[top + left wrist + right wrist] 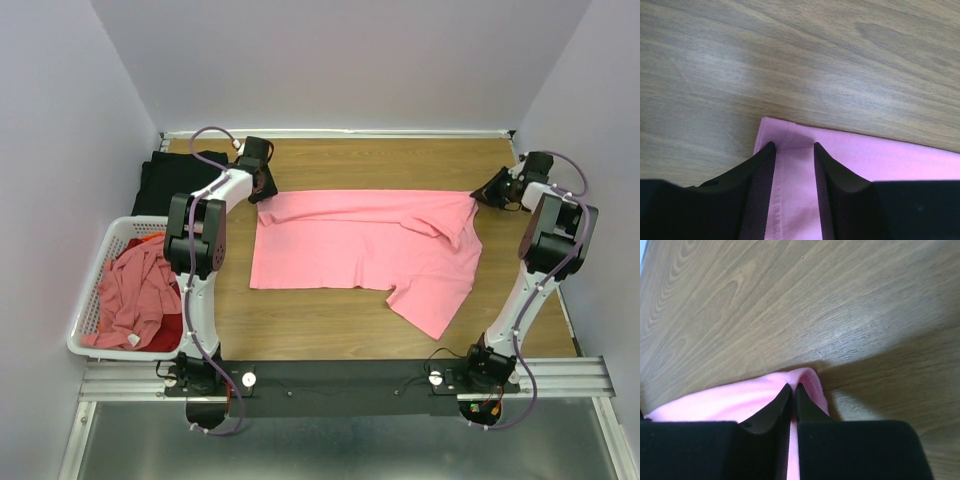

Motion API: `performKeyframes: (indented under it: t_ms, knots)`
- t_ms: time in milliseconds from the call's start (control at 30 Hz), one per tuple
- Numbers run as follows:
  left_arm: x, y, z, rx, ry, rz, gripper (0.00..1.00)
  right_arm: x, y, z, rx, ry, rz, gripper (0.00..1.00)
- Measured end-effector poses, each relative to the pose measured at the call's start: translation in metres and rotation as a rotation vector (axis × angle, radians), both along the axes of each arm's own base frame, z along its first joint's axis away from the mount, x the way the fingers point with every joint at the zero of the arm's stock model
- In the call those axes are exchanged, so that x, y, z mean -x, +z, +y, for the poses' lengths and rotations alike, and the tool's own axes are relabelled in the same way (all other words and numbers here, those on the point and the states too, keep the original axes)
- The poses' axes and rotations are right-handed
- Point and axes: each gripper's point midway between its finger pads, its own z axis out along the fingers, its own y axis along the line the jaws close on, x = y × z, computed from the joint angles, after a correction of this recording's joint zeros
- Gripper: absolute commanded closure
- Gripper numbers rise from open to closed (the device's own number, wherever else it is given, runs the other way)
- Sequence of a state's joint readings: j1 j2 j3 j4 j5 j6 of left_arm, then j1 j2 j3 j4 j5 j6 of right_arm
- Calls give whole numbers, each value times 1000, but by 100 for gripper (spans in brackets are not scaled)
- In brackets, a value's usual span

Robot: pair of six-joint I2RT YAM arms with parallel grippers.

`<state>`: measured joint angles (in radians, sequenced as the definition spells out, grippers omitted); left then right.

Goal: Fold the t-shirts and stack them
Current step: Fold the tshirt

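Hidden, basket: a crumpled heap of salmon cloth (135, 288) over red cloth (165, 335). I cannot tell how many shirts make up the heap.
Hidden, far left: the black t-shirt (162, 180) is folded and lies behind the basket, partly covered by the left arm.
Hidden, wrist views: each shows only one corner of the shirt. The gripper bodies fill the bottom of the frame.
Count, arms: two, each with one gripper.
Count, shirts laid out: one pink t-shirt (370, 250).
Count, baskets: one white slatted basket (85, 300), at the left edge of the counter (330, 160).
Pink t-shirt, place: spread mid-counter, between the arms. Its far edge is rumpled toward the right, and one flap hangs toward the near edge at lower right.
Left gripper (794, 145): at the shirt's far-left corner. The fingers are spread, the hemmed corner lies in the gap between them, and the tips are close to the hem edge.
Right gripper (791, 386): at the shirt's far-right corner. The fingers are pressed nearly together, pinching a raised fold of the pink cloth at the tips.
Counter beyond both corners: bare wood grain.
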<state>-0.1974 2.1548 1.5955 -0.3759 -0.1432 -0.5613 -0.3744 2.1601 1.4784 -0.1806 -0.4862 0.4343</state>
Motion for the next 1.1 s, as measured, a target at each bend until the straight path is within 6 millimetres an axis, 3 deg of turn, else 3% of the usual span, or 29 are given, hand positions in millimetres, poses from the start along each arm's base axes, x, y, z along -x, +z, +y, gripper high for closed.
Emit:
performKeyframes:
  t_ms: [133, 167, 200, 300, 400, 467, 533, 633, 733, 800, 900, 1000, 1100]
  knots:
    - [-2, 3, -1, 2, -7, -2, 39, 1, -3, 2, -1, 12, 3, 65]
    - [-2, 4, -1, 0, -10, -2, 36, 1, -3, 2, -1, 11, 3, 65]
    - [-4, 7, -1, -4, -13, -6, 34, 1, -3, 1, 1, 10, 2, 57]
    - [-15, 20, 0, -19, -22, -35, 24, 1, -1, -1, 23, 5, 6, 47]
    - [-28, 38, 1, -35, -29, -86, 22, 4, 12, -1, 81, -9, 15, 44]
    - [-32, 47, 2, -43, -32, -109, 20, 3, 32, 5, 126, -9, -1, 42]
    - [-27, 55, 2, -51, -34, -116, 20, 5, 55, 17, 177, -6, -26, 39]
    - [-10, 65, 4, -53, -23, -121, 18, 16, 91, 50, 235, 23, -71, 34]
    - [22, 74, 4, -38, -15, -114, 18, 36, 104, 85, 263, 68, -83, 34]
    - [47, 74, 6, -23, -7, -104, 19, 51, 101, 104, 275, 102, -68, 34]
    - [81, 65, 9, -2, 8, -84, 25, 86, 79, 132, 290, 159, -4, 35]
    - [98, 49, 13, 0, 18, -52, 30, 123, 52, 133, 304, 166, 91, 35]
    - [104, 39, 13, 7, 24, -31, 36, 145, 39, 126, 320, 153, 147, 35]
